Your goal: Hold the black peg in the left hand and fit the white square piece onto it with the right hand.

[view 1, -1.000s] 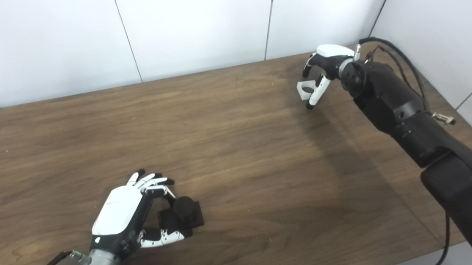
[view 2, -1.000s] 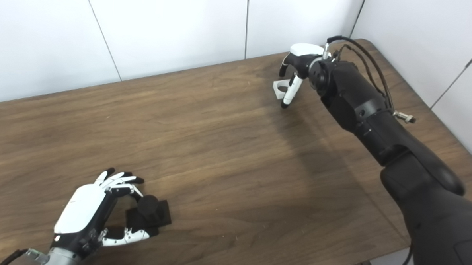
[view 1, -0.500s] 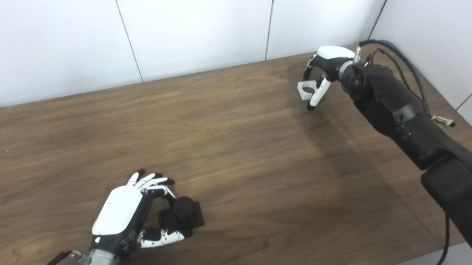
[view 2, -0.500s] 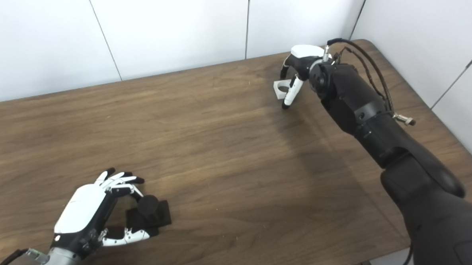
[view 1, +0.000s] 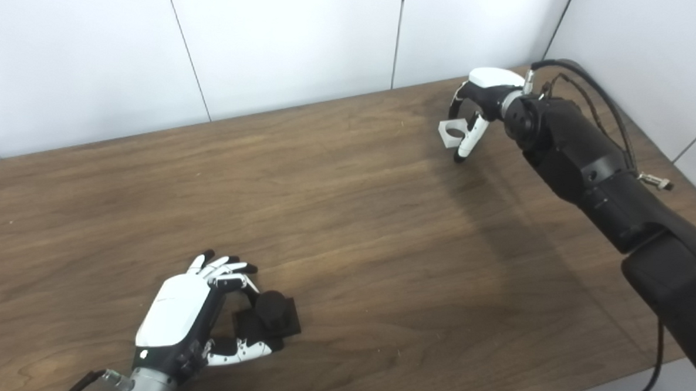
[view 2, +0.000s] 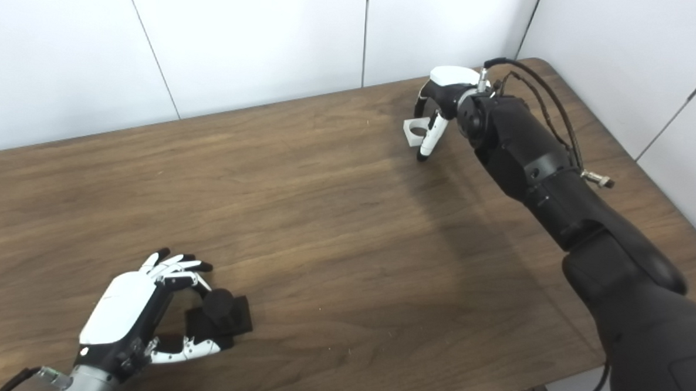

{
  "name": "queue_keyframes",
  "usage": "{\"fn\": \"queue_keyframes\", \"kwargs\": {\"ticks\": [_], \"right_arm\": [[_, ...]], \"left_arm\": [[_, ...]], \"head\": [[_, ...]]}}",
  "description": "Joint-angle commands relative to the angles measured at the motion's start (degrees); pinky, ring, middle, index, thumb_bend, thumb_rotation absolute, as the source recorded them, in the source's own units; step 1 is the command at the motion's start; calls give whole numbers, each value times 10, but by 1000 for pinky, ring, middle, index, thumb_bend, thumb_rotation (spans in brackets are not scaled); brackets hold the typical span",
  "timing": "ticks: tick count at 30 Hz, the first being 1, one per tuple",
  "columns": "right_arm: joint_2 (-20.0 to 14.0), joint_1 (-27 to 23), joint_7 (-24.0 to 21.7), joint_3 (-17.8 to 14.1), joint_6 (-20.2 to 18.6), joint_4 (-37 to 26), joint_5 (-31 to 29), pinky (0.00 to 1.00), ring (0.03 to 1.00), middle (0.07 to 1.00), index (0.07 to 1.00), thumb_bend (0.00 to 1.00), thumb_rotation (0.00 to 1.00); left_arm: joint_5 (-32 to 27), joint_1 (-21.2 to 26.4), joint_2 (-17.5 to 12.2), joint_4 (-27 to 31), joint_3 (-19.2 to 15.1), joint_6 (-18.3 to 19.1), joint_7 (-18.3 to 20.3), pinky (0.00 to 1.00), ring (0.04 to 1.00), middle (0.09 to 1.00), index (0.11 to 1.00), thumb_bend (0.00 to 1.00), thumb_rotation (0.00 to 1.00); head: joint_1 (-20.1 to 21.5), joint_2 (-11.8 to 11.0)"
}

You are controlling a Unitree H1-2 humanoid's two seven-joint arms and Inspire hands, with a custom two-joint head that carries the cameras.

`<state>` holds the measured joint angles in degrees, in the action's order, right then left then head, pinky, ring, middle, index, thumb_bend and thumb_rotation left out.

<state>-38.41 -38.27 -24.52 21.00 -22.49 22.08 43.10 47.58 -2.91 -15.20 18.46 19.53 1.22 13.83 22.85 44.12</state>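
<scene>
Early stage. Left hand [view 1: 187, 320], lower left of frame, curled around black peg [view 1: 269, 316] resting on table [view 1: 346, 230]; grasp looks loose. Right hand [view 1: 475, 110], upper right, closing around white square piece [view 1: 452, 131]; firm hold cannot be confirmed. Parts well apart. Remaining: lift, bring together, fit.

text on my hands: none I can read
text on table, wall panels: none legible

Black peg [view 1: 269, 317] near front; white square piece [view 1: 452, 132] far right.
</scene>
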Motion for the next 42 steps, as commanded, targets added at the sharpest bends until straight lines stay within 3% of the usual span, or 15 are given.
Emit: {"fn": "queue_keyframes", "kwargs": {"ticks": [1, 7, 8, 9, 11, 31, 42], "right_arm": [[-15, -14, 10, -5, 2, -9, 10, 1000, 1000, 943, 673, 944, 176], [-16, -9, 15, -4, 11, -8, 11, 1000, 1000, 907, 604, 875, 158], [-16, -7, 17, -6, 9, -10, 10, 1000, 996, 887, 548, 705, 148], [-15, -6, 18, -9, 6, -12, 8, 1000, 986, 862, 518, 617, 141], [-14, -4, 15, -11, 0, -17, 7, 987, 964, 815, 492, 544, 133], [-20, 10, 17, 2, 12, -21, 17, 978, 959, 805, 484, 525, 132], [-31, 8, -38, 12, 48, -137, 17, 1000, 972, 813, 484, 525, 130]], "left_arm": [[8, -7, -10, 3, -1, 1, 6, 994, 874, 784, 486, 518, 46], [12, -8, -10, 4, 0, -2, 2, 991, 871, 781, 486, 518, 46], [12, -8, -10, 3, 0, -3, 1, 991, 871, 781, 486, 518, 46], [12, -8, -10, 3, 0, -3, 0, 990, 871, 781, 486, 518, 46], [10, -9, -9, 3, -1, -3, -1, 992, 874, 782, 486, 518, 46], [12, -8, -7, -2, 0, -12, -9, 987, 873, 779, 486, 518, 46], [22, -8, 0, -3, 9, 6, 0, 996, 884, 788, 486, 518, 46]], "head": [[0, 0], [0, 2], [0, 2], [0, 2], [0, 2], [-6, 1], [-45, 2]]}}
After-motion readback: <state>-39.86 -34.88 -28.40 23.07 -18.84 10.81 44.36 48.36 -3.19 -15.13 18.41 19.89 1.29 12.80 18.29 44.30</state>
